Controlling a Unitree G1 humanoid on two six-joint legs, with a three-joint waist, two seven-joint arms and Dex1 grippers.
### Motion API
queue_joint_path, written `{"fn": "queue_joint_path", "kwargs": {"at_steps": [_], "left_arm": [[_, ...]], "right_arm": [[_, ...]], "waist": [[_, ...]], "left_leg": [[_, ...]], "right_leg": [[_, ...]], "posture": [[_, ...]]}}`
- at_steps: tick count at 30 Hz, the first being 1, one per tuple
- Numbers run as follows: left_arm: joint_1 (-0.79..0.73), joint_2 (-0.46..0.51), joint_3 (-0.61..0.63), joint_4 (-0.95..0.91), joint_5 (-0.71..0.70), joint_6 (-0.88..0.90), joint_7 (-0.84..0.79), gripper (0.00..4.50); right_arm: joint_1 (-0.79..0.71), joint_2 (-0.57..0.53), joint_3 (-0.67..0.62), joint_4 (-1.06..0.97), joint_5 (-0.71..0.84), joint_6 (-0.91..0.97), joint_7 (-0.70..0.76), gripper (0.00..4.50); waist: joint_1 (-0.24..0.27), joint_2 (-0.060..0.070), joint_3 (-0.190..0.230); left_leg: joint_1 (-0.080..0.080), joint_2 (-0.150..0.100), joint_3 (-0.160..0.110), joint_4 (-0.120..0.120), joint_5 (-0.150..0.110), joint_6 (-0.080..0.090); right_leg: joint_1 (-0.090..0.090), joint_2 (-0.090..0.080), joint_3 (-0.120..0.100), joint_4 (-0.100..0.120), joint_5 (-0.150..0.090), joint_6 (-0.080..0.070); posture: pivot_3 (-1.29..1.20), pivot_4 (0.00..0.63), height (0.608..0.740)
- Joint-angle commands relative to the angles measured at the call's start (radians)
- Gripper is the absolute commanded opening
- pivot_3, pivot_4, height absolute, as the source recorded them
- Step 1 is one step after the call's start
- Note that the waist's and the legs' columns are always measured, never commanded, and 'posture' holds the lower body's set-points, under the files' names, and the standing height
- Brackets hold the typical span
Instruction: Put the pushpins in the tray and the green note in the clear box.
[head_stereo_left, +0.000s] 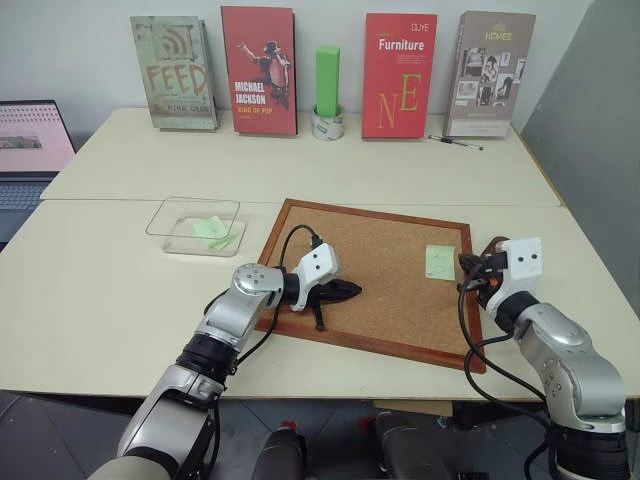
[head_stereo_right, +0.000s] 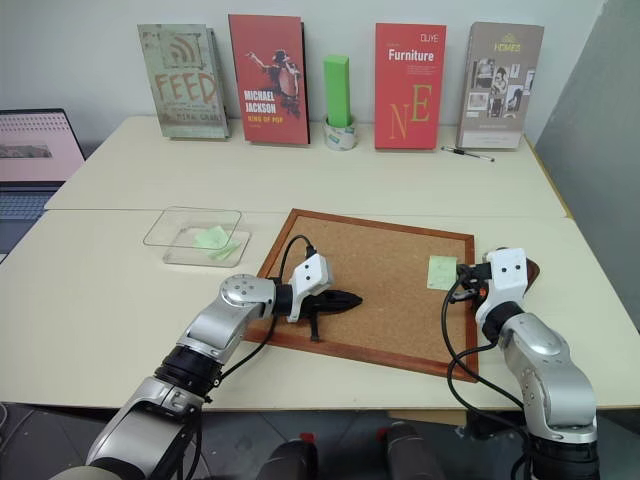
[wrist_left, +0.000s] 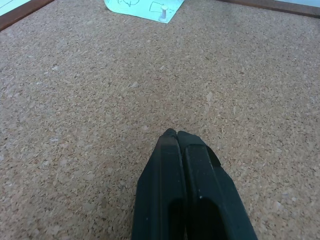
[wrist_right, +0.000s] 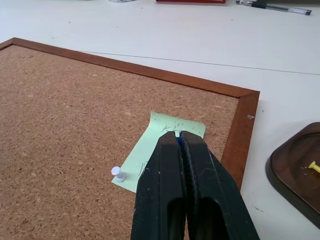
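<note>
The right gripper (wrist_right: 178, 136) is clamped on a blue pushpin (wrist_right: 177, 139), a sliver of it showing between the closed fingertips, and it hangs just above the green note (wrist_right: 165, 137) near the corkboard's (head_stereo_left: 390, 255) right edge. That forearm rises from the table's near right side, its wrist bent so the fingers point forward over the board. The left gripper (wrist_left: 176, 134) is pressed together on nothing, reaching in from the left with its fingers pointing right and slightly down over bare cork near the board's front left part.

Between the two grippers the cork lies open. The note lies flat close to the board's right frame (wrist_right: 239, 135), with a pale pushpin (wrist_right: 118, 173) standing in one corner of it. Just beyond that frame, on the table, sits the tray (wrist_right: 295, 172), dark brown, holding a yellow pushpin (wrist_right: 313, 167).

Left of the board, well clear of the left arm, the clear box (head_stereo_left: 195, 226) holds crumpled green paper (head_stereo_left: 212, 230). Farther back stand four books (head_stereo_left: 258, 70), a green block (head_stereo_left: 327, 80) upright in a tape roll (head_stereo_left: 327, 125), and a pen (head_stereo_left: 455, 142). A laptop (head_stereo_left: 30, 150) sits at the far left.
</note>
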Motion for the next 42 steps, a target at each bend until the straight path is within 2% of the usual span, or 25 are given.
{"fn": "queue_joint_path", "kwargs": {"at_steps": [1,4,12,16,20,31,42], "left_arm": [[0.021,0.026,-0.024,0.048,0.058,0.028,0.013,0.0],[0.021,0.025,-0.025,0.049,0.059,0.028,0.013,0.0],[0.021,0.022,-0.03,0.045,0.059,0.029,0.014,0.0],[0.016,0.017,-0.031,0.047,0.059,0.029,0.016,0.0],[0.015,0.018,-0.03,0.046,0.059,0.03,0.017,0.0],[0.02,0.024,-0.027,0.039,0.058,0.034,0.019,0.0],[0.011,0.017,-0.03,0.056,0.06,0.025,0.018,0.0]], "right_arm": [[-0.02,-0.027,-0.052,-0.044,0.005,-0.007,-0.017,0.01],[-0.018,-0.057,-0.064,-0.026,-0.021,-0.019,-0.021,0.01],[-0.003,-0.271,0.019,0.179,-0.287,-0.173,-0.045,0.01],[-0.048,-0.31,0.062,0.319,-0.358,-0.249,-0.05,0.01],[-0.093,-0.292,0.082,0.411,-0.363,-0.279,-0.028,0.01],[-0.123,-0.267,0.054,0.429,-0.328,-0.246,0.013,1.97],[-0.098,-0.288,-0.059,0.229,-0.265,-0.121,0.037,1.97]], "waist": [[0.0,0.0,0.0],[0.0,0.0,0.0],[0.0,0.0,0.0],[0.0,0.0,0.0],[0.0,0.0,0.0],[0.0,0.0,0.0],[0.001,0.0,0.0]], "left_leg": [[0.0,0.0,0.0,0.0,0.0,0.0],[0.0,0.0,0.0,0.0,0.0,0.0],[0.0,0.0,0.001,0.0,0.0,0.0],[0.001,0.0,0.001,0.0,0.0,0.0],[0.001,0.0,0.001,0.0,0.0,0.0],[0.001,0.0,0.001,0.0,0.0,0.0],[0.001,-0.001,0.001,0.0,0.0,0.0]], "right_leg": [[0.0,0.0,0.0,0.0,0.0,0.0],[0.0,0.0,0.0,0.0,0.0,0.0],[0.0,0.0,0.0,-0.001,0.0,0.0],[0.0,0.0,0.001,-0.001,0.0,0.0],[0.0,0.0,0.001,-0.001,0.0,0.0],[0.001,0.0,0.001,0.0,0.0,0.001],[0.001,0.0,0.001,0.0,0.0,0.001]], "posture": [[0.0,0.15,0.74],[0.0,0.15,0.74],[0.0,0.15,0.74],[0.0,0.15,0.74],[0.0,0.15,0.74],[0.0,0.15,0.74],[0.0,0.15,0.74]]}}
